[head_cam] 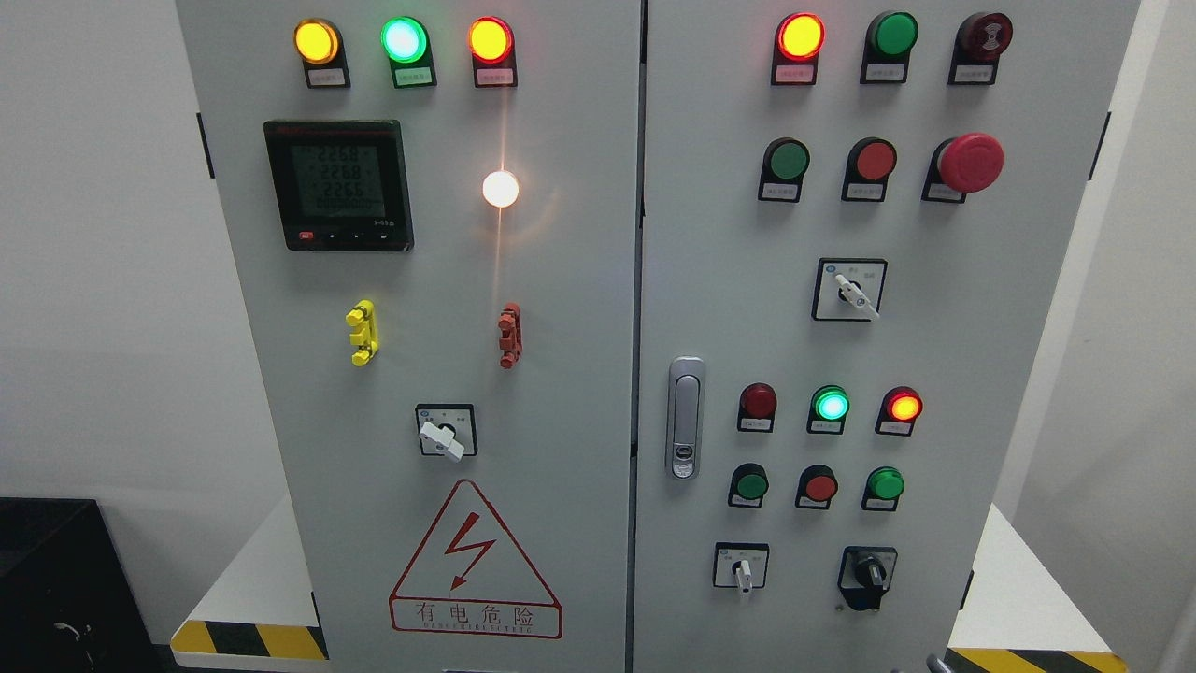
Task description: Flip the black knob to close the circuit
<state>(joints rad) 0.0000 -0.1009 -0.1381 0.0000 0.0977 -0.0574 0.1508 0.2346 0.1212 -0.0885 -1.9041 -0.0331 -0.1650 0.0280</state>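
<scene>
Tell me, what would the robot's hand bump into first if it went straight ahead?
No hand clearly shows, so its direction can't be told. Straight ahead stands the cabinet, with the black knob low on its right door.

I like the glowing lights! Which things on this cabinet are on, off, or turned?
Top-left lamps: all three lit.
White lamp: lit.
Meter: showing digits.
Top-right red lamp: lit.
Green lamp beside it: unlit.
Black knob: pointing down, untouched.
Door handle: flush.

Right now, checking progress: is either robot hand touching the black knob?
Apart. The head view shows the black knob with nothing on it; neither hand is in view.
</scene>
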